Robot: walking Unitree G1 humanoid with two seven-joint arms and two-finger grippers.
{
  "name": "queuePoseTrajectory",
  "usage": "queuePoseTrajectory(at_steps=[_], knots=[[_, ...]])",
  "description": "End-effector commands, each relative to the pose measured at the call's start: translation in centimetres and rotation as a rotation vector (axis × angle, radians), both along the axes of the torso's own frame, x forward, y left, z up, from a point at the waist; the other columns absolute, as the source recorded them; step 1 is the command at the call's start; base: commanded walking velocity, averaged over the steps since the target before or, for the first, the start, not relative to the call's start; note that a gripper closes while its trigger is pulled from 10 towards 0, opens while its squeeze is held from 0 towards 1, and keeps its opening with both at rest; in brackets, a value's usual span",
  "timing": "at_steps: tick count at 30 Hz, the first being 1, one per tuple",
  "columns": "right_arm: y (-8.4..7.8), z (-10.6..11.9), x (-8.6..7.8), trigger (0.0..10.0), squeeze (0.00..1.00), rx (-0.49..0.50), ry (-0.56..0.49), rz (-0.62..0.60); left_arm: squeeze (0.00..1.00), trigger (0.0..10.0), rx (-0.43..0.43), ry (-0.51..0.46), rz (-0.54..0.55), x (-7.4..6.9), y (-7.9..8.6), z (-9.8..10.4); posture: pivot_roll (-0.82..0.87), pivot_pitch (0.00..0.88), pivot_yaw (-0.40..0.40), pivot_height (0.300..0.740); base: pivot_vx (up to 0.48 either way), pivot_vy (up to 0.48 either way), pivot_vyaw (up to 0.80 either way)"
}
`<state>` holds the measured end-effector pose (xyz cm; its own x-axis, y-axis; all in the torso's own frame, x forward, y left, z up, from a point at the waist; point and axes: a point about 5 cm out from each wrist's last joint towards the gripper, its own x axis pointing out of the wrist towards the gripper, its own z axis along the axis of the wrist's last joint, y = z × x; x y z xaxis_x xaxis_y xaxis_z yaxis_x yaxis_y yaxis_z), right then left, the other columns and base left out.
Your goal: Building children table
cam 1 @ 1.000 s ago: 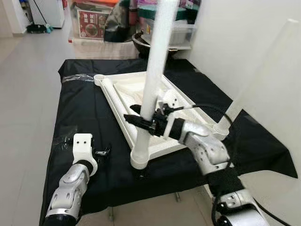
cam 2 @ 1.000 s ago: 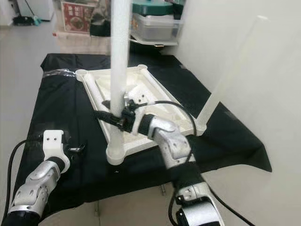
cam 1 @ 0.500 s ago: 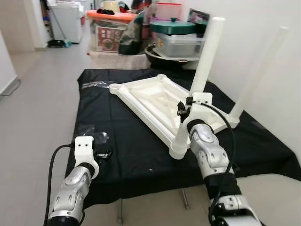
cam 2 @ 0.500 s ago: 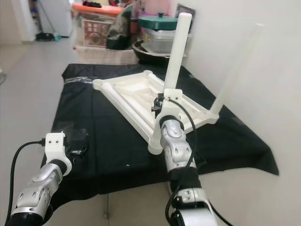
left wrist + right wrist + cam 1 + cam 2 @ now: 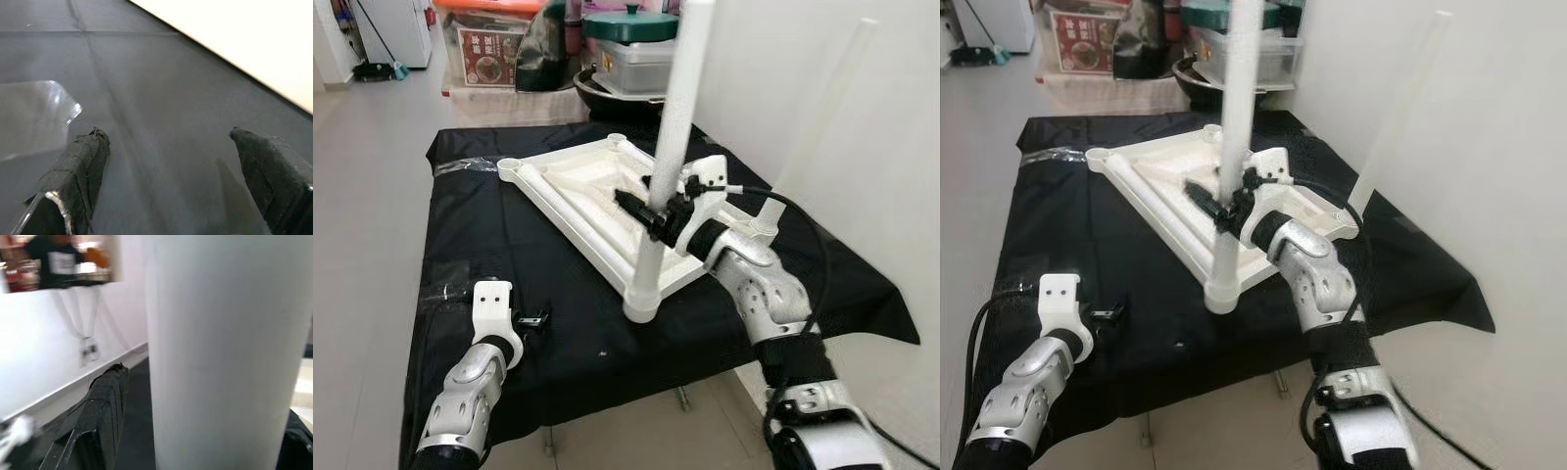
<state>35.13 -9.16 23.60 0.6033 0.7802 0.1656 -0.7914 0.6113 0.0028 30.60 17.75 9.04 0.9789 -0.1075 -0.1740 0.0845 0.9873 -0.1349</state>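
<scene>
**2 legs upright on the upturned tabletop, right jaws around the near one**

2 eye views give one scene. A white children's tabletop (image 5: 597, 201) lies upside down on a table draped in black cloth (image 5: 509, 245). A white leg (image 5: 668, 157) stands upright in the tabletop's near corner socket, and a second leg (image 5: 1397, 117) rises from the corner on the robot's right, beside the white wall (image 5: 862, 117). The right gripper (image 5: 641, 209) reaches from the right, its black jaws open on either side of the near leg, partway up. The left gripper (image 5: 534, 318) hovers low over the cloth at the near left, well apart from the tabletop, just beside a clear plastic wrapper (image 5: 450, 291). Storage boxes (image 5: 489, 49) and a lidded pot (image 5: 631, 24) stand beyond the table.

Left wrist view: 2 taped black fingers (image 5: 80, 169) stand wide apart over the dark cloth, nothing between them, with the clear wrapper (image 5: 29, 112) beside one.

Right wrist view: the white leg (image 5: 225, 357) stands close up between the fingers (image 5: 100, 406), one on each side, with a clear gap between it and the left one.
</scene>
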Motion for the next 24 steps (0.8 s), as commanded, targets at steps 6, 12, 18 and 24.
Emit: queuePoseTrajectory(at_steps=[6, 12, 18, 24], knots=[[2.3, -1.1, -1.6, 10.0, 0.00, -0.084, -0.032, 0.324, 0.00, 10.0, 0.023, 0.023, -0.003, -0.3, 0.2, -0.4, 0.12, 0.000, -0.153, 0.740, 0.000, 0.000, 0.00], [3.6, -0.8, -3.1, 10.0, 0.00, -0.059, -0.064, 0.523, 0.00, 10.0, 0.019, 0.019, 0.008, -0.4, 0.3, -0.5, 0.13, 0.000, -0.162, 0.740, 0.000, 0.000, 0.00], [3.8, -1.9, -2.5, 0.0, 0.00, -0.083, -0.021, 0.432, 0.00, 10.0, 0.018, 0.026, 0.007, -0.6, 0.2, -0.7, 0.12, 0.000, -0.159, 0.740, 0.000, 0.000, 0.00], [2.1, -4.3, 0.8, 0.0, 0.00, -0.153, 0.131, -0.001, 0.00, 10.0, 0.016, 0.025, 0.007, -0.5, 0.1, -0.7, 0.08, 0.000, -0.145, 0.740, 0.000, 0.000, 0.00]])
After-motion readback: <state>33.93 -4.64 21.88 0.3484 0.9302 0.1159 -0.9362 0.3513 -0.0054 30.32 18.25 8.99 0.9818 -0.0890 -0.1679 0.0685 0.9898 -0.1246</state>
